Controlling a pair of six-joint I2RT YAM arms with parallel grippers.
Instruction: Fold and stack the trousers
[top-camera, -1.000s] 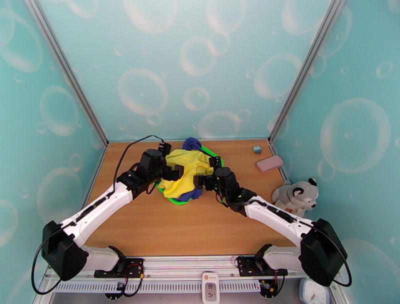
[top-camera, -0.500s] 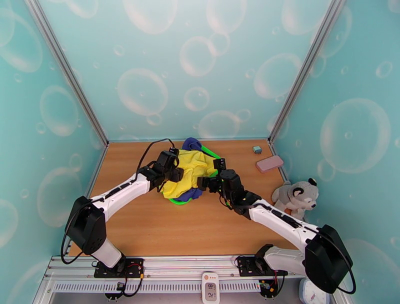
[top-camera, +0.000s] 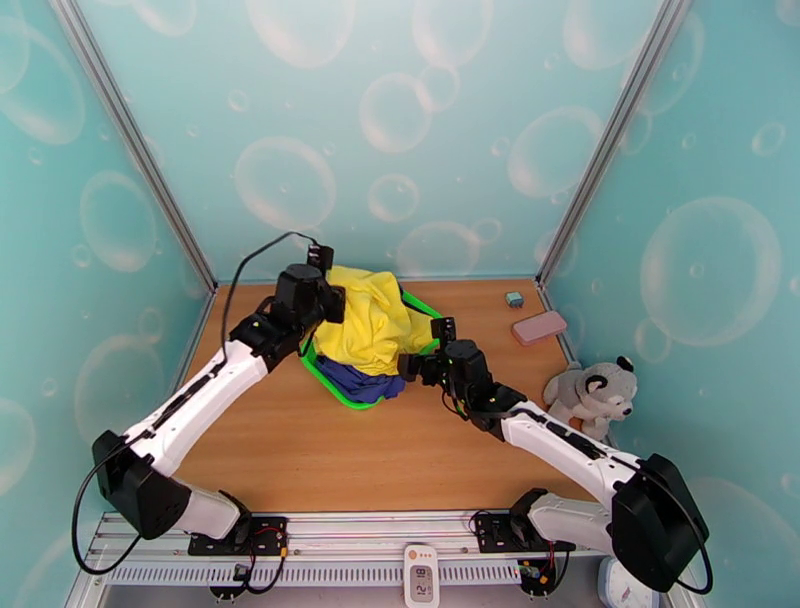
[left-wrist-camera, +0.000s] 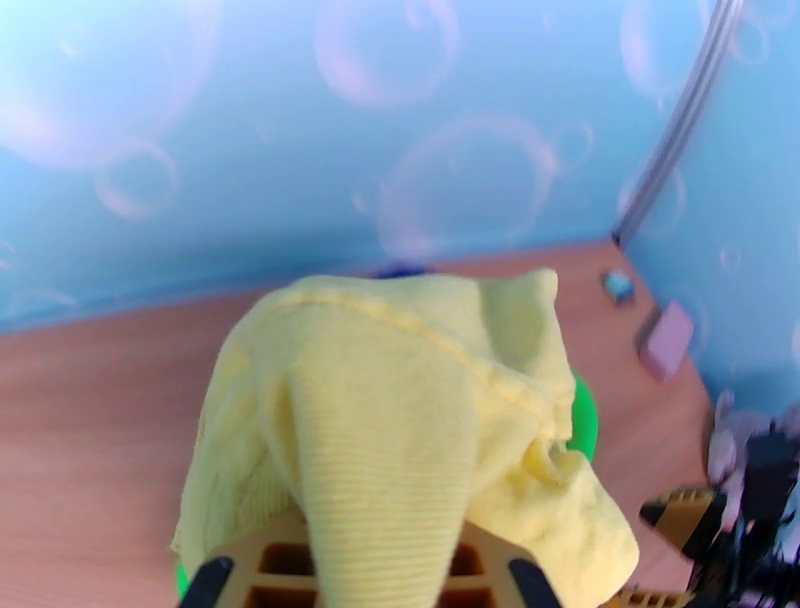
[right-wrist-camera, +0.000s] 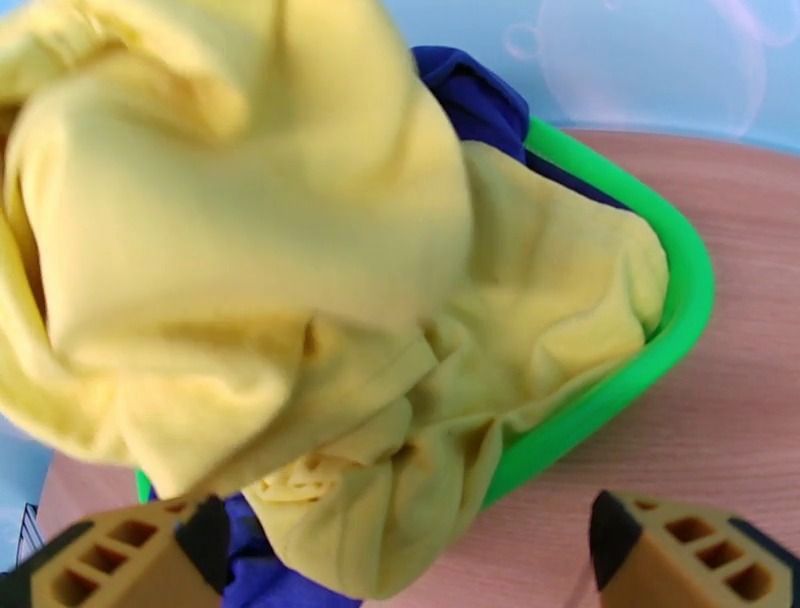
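Note:
The bright yellow trousers (top-camera: 375, 320) hang bunched over the green basket (top-camera: 326, 381) at the back middle of the table. My left gripper (top-camera: 335, 303) is shut on their upper left edge and holds them raised; in the left wrist view the trousers (left-wrist-camera: 400, 400) spill out from between my fingers. My right gripper (top-camera: 420, 347) stands open at the basket's right side, close to the hanging fabric. In the right wrist view the trousers (right-wrist-camera: 250, 220) drape over the basket rim (right-wrist-camera: 685, 300), and the right gripper (right-wrist-camera: 410, 540) has its fingers wide apart with nothing between them.
A dark blue garment (top-camera: 365, 385) lies in the basket under the trousers. A pink box (top-camera: 540, 327) and a small teal block (top-camera: 514, 298) sit at the back right, a plush dog (top-camera: 592, 392) beside the right edge. Bare wooden table (top-camera: 400, 450) stretches in front.
My left gripper closed on the yellow trousers and rose toward the back left, pulling them up and uncovering the blue garment. The right arm hardly moved.

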